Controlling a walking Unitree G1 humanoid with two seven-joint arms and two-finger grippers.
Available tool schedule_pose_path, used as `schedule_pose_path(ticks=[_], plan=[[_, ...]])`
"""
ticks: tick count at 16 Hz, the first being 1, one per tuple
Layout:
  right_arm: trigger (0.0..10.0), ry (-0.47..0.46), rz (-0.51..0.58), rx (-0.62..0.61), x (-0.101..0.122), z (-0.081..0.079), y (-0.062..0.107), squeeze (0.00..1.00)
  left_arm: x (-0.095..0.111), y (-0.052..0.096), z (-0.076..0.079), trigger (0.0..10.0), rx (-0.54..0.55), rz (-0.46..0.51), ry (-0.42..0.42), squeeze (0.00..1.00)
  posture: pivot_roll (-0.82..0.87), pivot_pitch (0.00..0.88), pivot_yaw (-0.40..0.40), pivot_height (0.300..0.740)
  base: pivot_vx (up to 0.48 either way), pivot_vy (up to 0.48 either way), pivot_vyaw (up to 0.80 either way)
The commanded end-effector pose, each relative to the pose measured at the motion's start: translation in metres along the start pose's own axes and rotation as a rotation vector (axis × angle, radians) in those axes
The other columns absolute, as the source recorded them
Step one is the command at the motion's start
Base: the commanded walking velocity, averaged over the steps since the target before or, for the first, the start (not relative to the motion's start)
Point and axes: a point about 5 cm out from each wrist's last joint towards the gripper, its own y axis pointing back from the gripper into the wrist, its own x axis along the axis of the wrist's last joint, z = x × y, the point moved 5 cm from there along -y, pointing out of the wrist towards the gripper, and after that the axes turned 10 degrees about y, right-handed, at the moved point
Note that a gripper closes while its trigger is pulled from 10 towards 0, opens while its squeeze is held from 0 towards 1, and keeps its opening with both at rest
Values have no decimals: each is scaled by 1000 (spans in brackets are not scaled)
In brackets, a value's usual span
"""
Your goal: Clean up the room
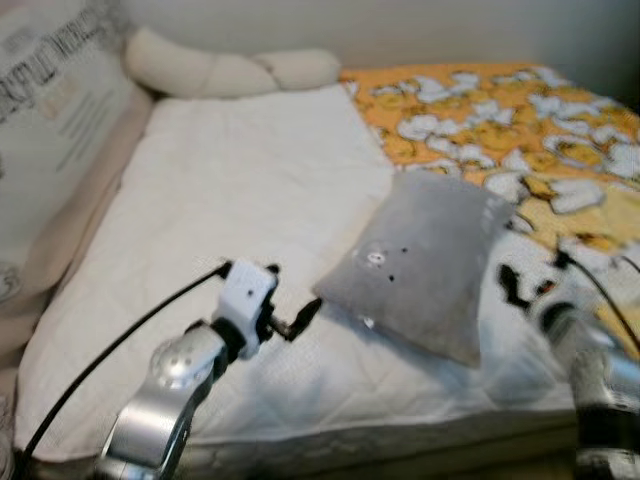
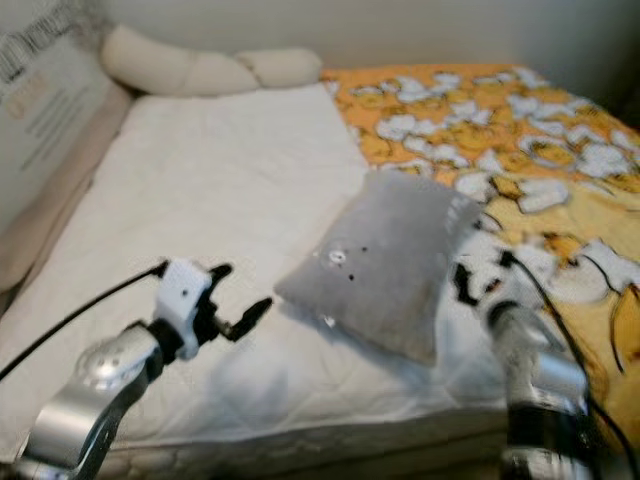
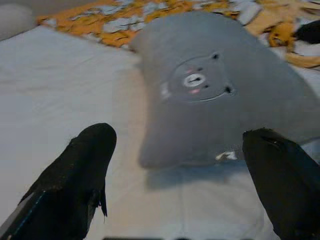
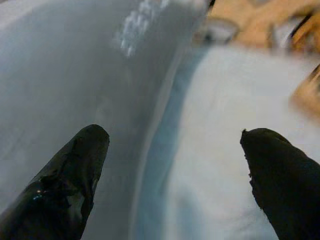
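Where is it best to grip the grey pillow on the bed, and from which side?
Probably at its two side edges. The grey pillow lies flat on the white mattress, with the open left gripper facing its near corner and the open right gripper at its right edge. Come in low from each side and pinch the soft edge.

Head eyes: looked fwd/down over bed (image 1: 230,190).
Wrists: close, along fingers; all shared grey pillow (image 3: 220,90).

Wide bare white mattress (image 1: 230,200) lies open ahead of the left hand (image 1: 305,318); the grey pillow (image 1: 425,262) blocks the middle, orange duvet (image 1: 500,110) crowding behind.
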Motion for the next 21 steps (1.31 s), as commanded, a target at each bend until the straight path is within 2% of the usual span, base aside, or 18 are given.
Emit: schedule_pose_path(ticks=[1,2,3,4,6,7,9,10,11,12,16,17,21], plan=[[10000,-49,-20,35,2,-4,-6,1000,-1,-2,0,10000,-19,-12,-7,0,-108,0,32,740,0,0,0],[10000,-70,-57,65,-2,-11,-17,937,2,-5,-1,10000,-35,-13,-17,0,-105,0,37,740,0,0,0],[10000,-83,-81,114,-4,-23,-23,204,3,-6,-2,10000,-42,-14,-21,0,-105,0,40,740,0,0,0],[10000,-92,-94,156,-5,-31,-26,0,3,-7,-2,10000,-44,-17,-25,0,-107,0,43,740,0,0,0],[10000,-113,-116,200,-8,-43,-31,0,3,-9,-2,10000,-49,-20,-28,0,-102,0,41,740,0,0,0],[10000,-162,-99,250,-5,-53,-34,0,2,-10,-1,10000,-50,-20,-29,0,-98,0,36,740,0,0,0],[10000,-241,-138,299,-12,-65,-36,0,1,-9,-2,10000,-40,-19,-30,0,-87,0,24,740,0,0,0],[4941,-242,-162,301,-18,-67,-37,0,1,-9,-2,10000,-37,-22,-33,0,-79,0,21,740,0,0,0],[2745,-238,-172,299,-20,-68,-37,0,1,-9,-3,10000,-36,-22,-35,0,-79,0,21,740,0,0,0],[0,-235,-177,296,-22,-70,-37,0,1,-8,-4,10000,-27,-24,-37,0,-76,0,20,740,0,0,0],[0,-232,-168,270,-21,-72,-40,0,0,-6,-8,10000,-10,-27,-43,0,-73,0,18,740,0,0,0],[0,-226,-189,220,-26,-68,-41,0,0,-6,-8,10000,-10,-27,-43,0,-73,0,18,740,0,0,0],[0,-238,-182,229,-25,-74,-42,0,-3,-4,-9,10000,-24,-52,-32,0,-72,0,16,740,0,0,0]])
